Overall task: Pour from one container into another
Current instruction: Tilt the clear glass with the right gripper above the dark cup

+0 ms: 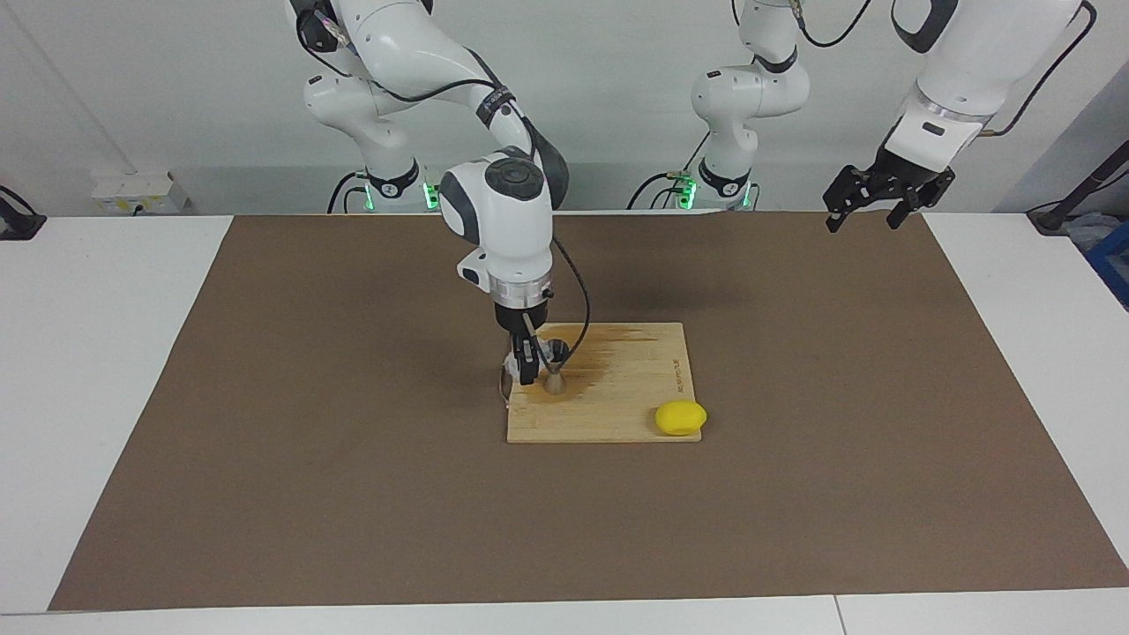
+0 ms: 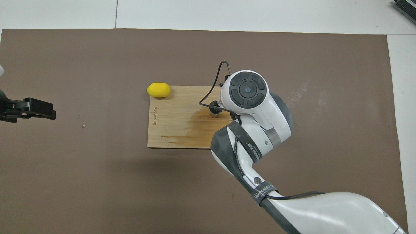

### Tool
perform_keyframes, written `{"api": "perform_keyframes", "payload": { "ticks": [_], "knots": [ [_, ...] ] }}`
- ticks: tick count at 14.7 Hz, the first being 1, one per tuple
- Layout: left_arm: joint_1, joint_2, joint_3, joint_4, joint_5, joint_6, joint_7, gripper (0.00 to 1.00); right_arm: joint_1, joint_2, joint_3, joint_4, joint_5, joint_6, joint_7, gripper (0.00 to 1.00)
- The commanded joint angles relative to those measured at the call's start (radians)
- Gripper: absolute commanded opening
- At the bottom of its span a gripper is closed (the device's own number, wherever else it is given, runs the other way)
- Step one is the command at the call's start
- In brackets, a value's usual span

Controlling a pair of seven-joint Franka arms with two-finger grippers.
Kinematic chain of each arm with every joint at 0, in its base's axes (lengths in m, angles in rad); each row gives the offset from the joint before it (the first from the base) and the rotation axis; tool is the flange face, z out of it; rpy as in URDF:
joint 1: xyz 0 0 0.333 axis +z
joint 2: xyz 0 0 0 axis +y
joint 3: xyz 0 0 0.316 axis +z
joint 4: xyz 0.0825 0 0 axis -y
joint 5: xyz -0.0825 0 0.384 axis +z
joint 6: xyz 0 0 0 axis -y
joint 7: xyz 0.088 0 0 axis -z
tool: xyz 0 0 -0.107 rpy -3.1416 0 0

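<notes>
The right gripper (image 1: 527, 366) is down on the wooden board (image 1: 617, 406), fingers pinching the little clear cup (image 1: 512, 364) just beside the metal jigger (image 1: 555, 369), which stands upright on the board's stained part; a yellow lump (image 1: 680, 417) sits at the board's corner. The left gripper (image 1: 885, 196) waits with fingers spread over the brown mat (image 1: 838, 397) covering the bench.

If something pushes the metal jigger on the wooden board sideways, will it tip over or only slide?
The jigger probably tips easily: it stands upright on a small foot with a narrow waist. It looks like rigid metal, so it should not bend. The board under it looks darkly stained, perhaps wet, so it might slide a little first.
</notes>
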Motion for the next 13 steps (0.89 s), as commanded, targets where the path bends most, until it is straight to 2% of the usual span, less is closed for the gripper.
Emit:
{"api": "perform_keyframes", "payload": {
  "ticks": [1,9,13],
  "knots": [
    [0.012,-0.014,-0.007,-0.009,-0.011,-0.008,-0.002,1.0,0.004,0.007,0.004,0.021,-0.057,-0.027,0.013,0.16],
    [0.012,-0.014,-0.007,-0.009,-0.011,-0.008,-0.002,1.0,0.045,0.0,0.004,0.017,-0.181,-0.045,0.012,0.17],
    [0.012,-0.014,-0.007,-0.009,-0.011,-0.008,-0.002,1.0,0.052,-0.003,0.004,0.017,-0.204,-0.047,-0.002,0.17]
  ]
}}
